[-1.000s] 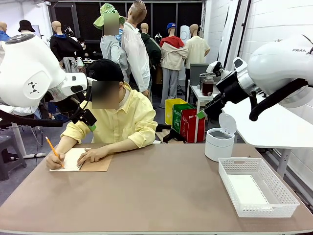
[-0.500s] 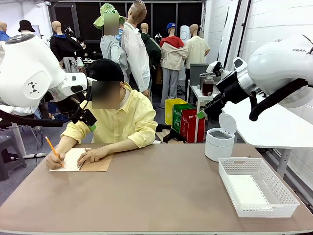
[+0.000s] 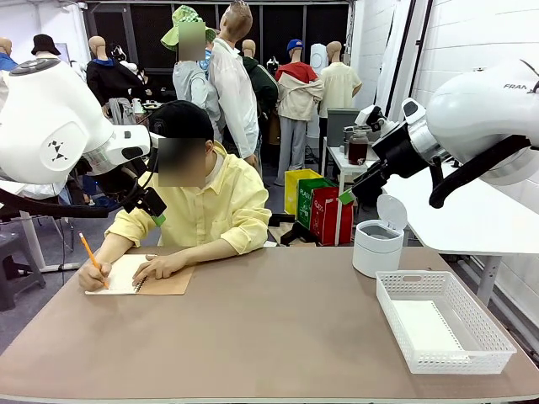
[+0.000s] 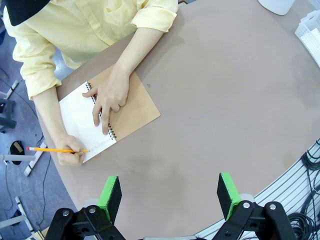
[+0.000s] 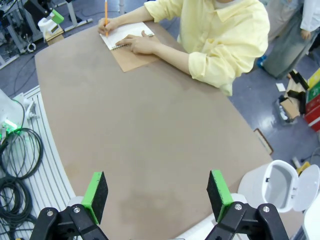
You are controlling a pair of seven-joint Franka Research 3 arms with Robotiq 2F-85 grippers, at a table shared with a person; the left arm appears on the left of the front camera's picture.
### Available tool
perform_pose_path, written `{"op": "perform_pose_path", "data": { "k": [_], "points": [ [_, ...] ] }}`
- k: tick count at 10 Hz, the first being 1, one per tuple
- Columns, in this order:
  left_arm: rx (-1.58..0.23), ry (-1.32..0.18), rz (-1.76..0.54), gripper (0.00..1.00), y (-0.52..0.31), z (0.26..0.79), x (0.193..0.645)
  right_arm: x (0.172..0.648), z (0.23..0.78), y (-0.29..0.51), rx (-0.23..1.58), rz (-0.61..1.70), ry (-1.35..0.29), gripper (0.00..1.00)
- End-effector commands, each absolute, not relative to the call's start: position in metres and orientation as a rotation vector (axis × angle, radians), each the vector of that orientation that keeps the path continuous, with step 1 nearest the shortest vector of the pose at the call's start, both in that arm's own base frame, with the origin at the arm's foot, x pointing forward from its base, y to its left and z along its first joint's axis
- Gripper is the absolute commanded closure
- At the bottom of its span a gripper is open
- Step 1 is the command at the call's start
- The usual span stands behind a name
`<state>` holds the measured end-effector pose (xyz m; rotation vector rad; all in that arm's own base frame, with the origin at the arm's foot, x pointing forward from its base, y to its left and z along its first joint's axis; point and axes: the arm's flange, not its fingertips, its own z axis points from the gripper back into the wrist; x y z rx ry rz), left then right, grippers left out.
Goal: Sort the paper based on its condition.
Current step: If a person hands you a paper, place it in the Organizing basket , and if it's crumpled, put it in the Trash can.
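The left gripper [image 4: 168, 194] is hovering high over the brown table [image 3: 278, 337], its jaws spread wide and holding nothing. Below it, a person in a yellow shirt is writing with an orange pencil [image 3: 90, 257] on the open page of a brown-covered spiral notebook [image 3: 173, 283], the other hand [image 3: 160, 268] lying across it. Farther right, a white bin [image 3: 376, 249] is standing with its lid up. Near it, a white mesh basket [image 3: 393, 323] is holding a plain white paper sheet [image 3: 425, 326] lying flat inside. The right gripper [image 5: 157, 194] is hanging above the table, jaws fully apart and empty.
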<state>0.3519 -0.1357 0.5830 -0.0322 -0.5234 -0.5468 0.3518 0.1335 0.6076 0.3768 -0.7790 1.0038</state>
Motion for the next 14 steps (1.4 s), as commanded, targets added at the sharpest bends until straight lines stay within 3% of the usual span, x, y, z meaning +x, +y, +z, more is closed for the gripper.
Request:
{"op": "perform_pose_path", "data": {
  "k": [1, 14],
  "points": [
    [-0.036, -0.529, -0.547, 0.0, -0.1351, 0.5832, 0.3521, 0.3516, 0.6063, 0.1333, 0.374, 1.015, -0.772, 0.0],
    [-0.036, -0.529, -0.547, 0.0, -0.1351, 0.5832, 0.3521, 0.3516, 0.6063, 0.1333, 0.374, 1.015, -0.772, 0.0]
  ]
}}
